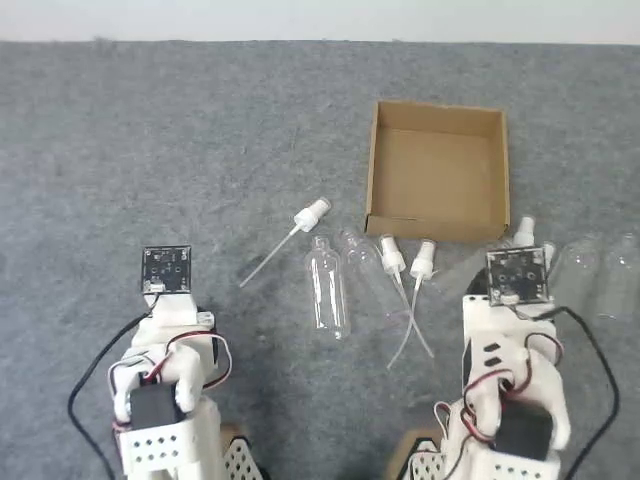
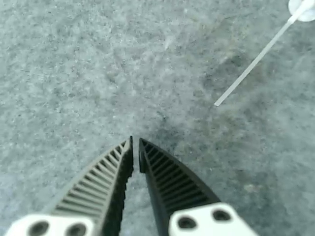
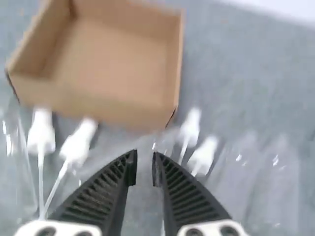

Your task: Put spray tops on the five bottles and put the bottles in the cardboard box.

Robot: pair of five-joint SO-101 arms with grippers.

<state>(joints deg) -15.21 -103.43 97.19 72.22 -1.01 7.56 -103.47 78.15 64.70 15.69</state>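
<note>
A: Where does the clear plastic bottle lie from the two arms?

B: In the centre of the high view, between them, flat on the grey carpet. Its long axis runs nearly up and down the frame, with the open neck toward the top. The arm at the lower left has it up and to the right; the arm at the lower right has it up and to the left.

A: Which arm is nearer to the tops?

B: The right one, probably. Two white spray tops with thin tubes lie just left of it (their tubes cross each other). A third white top with a long tube lies above the bottle, its tube slanting toward the lower left.

A: And the hands?

B: The left gripper is almost closed and holds nothing. The right gripper has only a thin gap and is also empty. The brown cardboard box stands at the upper right, with nothing inside.
</note>
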